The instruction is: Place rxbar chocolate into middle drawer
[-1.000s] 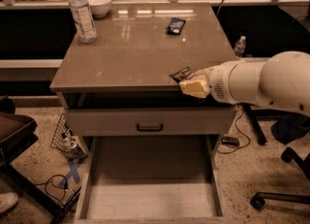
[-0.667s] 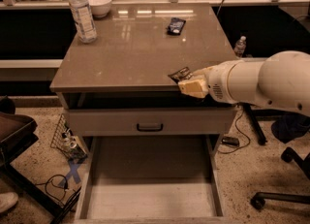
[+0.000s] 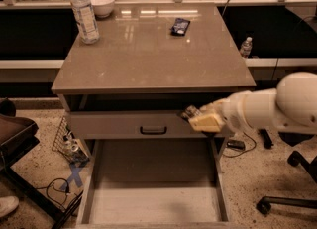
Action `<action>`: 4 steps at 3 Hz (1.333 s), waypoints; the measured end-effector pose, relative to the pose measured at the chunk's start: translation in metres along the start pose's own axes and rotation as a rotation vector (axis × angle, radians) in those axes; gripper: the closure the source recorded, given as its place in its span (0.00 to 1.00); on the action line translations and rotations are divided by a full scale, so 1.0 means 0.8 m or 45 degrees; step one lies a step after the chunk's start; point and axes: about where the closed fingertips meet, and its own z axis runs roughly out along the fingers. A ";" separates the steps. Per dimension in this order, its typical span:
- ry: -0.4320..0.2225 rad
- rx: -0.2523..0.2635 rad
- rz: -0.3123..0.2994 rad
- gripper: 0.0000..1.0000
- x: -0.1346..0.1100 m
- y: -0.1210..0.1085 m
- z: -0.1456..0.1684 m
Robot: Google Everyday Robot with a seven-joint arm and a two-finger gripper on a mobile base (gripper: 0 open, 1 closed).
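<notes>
Speckled floor, cables and chair legs around a tan-topped table (image 3: 148, 59). On top, toward 11 o'clock: water bottle (image 3: 84, 12) and white bowl (image 3: 103, 4). Toward 1 o'clock: dark bluish packet (image 3: 180, 26), not the task's thing. Under the top, drawer front panel (image 3: 114, 124) with a dark handle. Below that, toward 6 o'clock, middle drawer (image 3: 153, 198) pulled well out, its floor bare.

Reaching in from 3 o'clock on a white arm (image 3: 267, 106): pincer (image 3: 194, 115), hanging just in front of the panel's right end, high over the drawer's far right part and near its right wall. Clenched, by the look of it, on the rxbar chocolate (image 3: 188, 112), seen only as a small dark end poking out toward 9 o'clock. Not yet down inside the drawer.

Risks as judged from here:
- If released at this height and this close to the 3 o'clock wall, could strike the rim and tumble to the floor.
- If lowered straight down, could knock that wall or scrape the panel.
- With so little wrapper showing, perhaps a shallow hold, so could slip during travel.

Safer to shift toward 9 o'clock and drop lower before opening.
</notes>
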 end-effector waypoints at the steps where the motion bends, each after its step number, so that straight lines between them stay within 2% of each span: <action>1: 0.009 -0.223 -0.045 1.00 0.115 0.018 -0.013; 2: -0.020 -0.309 -0.162 1.00 0.168 0.029 -0.010; 3: -0.020 -0.309 -0.162 1.00 0.168 0.029 -0.010; 4: -0.068 -0.330 -0.150 1.00 0.192 0.037 0.030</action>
